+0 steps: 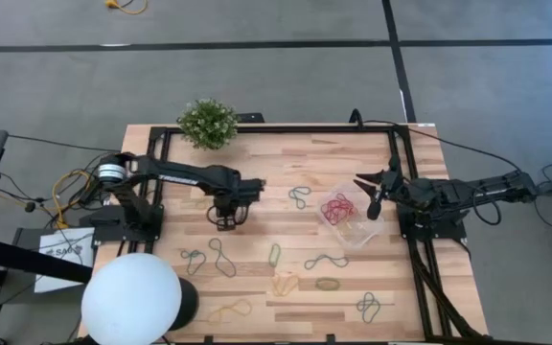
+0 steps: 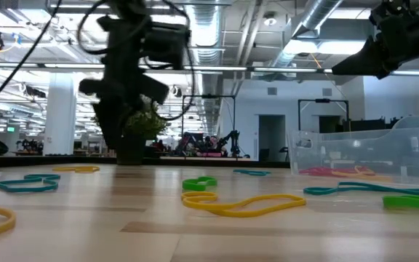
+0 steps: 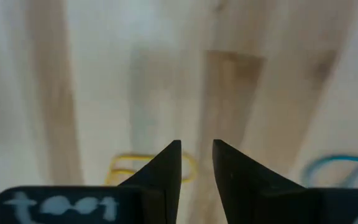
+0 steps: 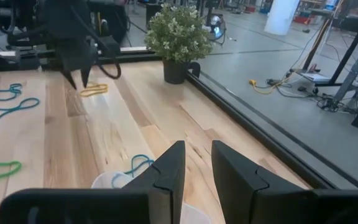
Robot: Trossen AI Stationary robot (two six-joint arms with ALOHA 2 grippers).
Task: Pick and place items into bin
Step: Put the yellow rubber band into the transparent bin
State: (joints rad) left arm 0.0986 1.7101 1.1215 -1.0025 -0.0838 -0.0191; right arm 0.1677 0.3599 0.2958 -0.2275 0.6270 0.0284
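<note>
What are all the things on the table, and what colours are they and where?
rubber bands on the table: about a dozen loose loops; green, teal, blue, yellow; spread over the middle and front of the wood.
rubber bands in the bin: a small heap, mostly red, some yellow; inside the bin.
bin: one, clear plastic; right of middle, beside the right arm.
potted plant: one, green; back edge of the table.
white ball: one, white; front left corner.
table: one, light wood with a black frame.
left gripper: one, dark; low over bare wood left of middle, fingers slightly apart, holding nothing.
right gripper: one, dark; above the bin, fingers slightly apart, empty.
</note>
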